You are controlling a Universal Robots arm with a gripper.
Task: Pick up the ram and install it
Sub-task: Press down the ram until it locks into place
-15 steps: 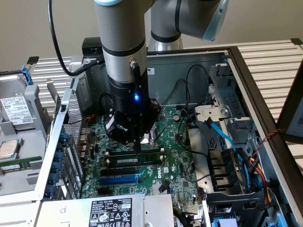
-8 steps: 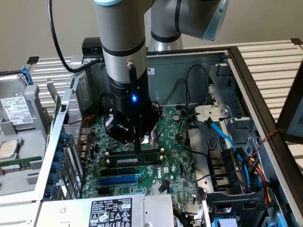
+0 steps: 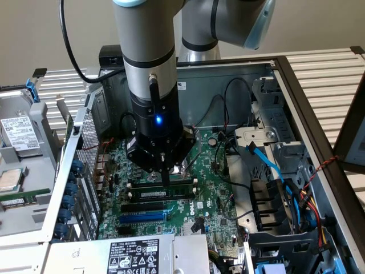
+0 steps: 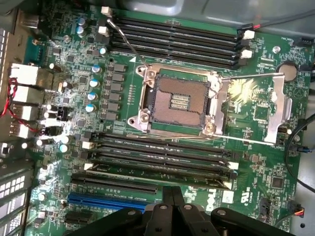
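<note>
An open computer case (image 3: 296,85) lay on its side, its green motherboard (image 3: 211,188) facing up. Over the board stood the robot arm (image 3: 149,63), reaching straight down. The gripper (image 3: 165,181) hung low, fingers pressed together and holding nothing (their dark tips met just above the memory slots). Directly beneath them the ram (image 3: 165,194), a narrow stick with a white sticker, sat in a black slot (image 4: 157,147) near the blue expansion slot (image 4: 115,200). The bare processor socket (image 4: 179,101) lay just beyond.
</note>
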